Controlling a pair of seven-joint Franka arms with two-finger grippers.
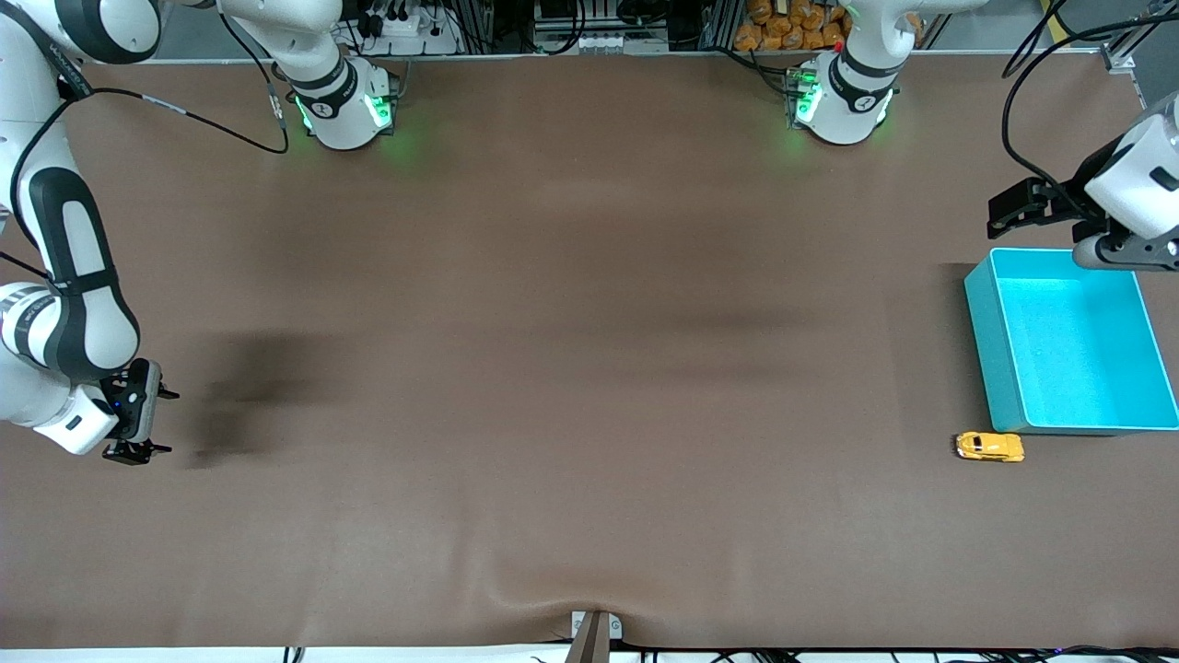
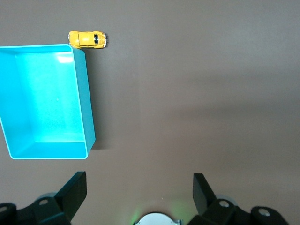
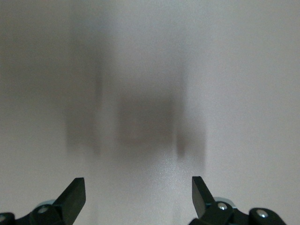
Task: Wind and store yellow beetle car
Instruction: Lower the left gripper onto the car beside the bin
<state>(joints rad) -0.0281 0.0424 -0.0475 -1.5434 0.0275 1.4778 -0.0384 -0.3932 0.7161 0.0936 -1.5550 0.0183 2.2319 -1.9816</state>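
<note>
The yellow beetle car point(image 1: 990, 447) sits on the brown table just nearer to the front camera than a corner of the turquoise bin point(image 1: 987, 350). It also shows in the left wrist view point(image 2: 87, 39), beside the bin's rim point(image 2: 84, 93). The bin is empty. My left gripper point(image 1: 1010, 212) is open and empty, up in the air over the table by the bin's edge nearest the arm bases; its open jaws show in the left wrist view point(image 2: 139, 192). My right gripper point(image 1: 166, 422) is open and empty, low over bare table at the right arm's end point(image 3: 138, 194).
The brown mat point(image 1: 571, 368) covers the whole table. The two arm bases point(image 1: 345, 106) point(image 1: 843, 101) stand along the table's edge farthest from the front camera. A small bracket point(image 1: 594, 631) sits at the table edge nearest the front camera.
</note>
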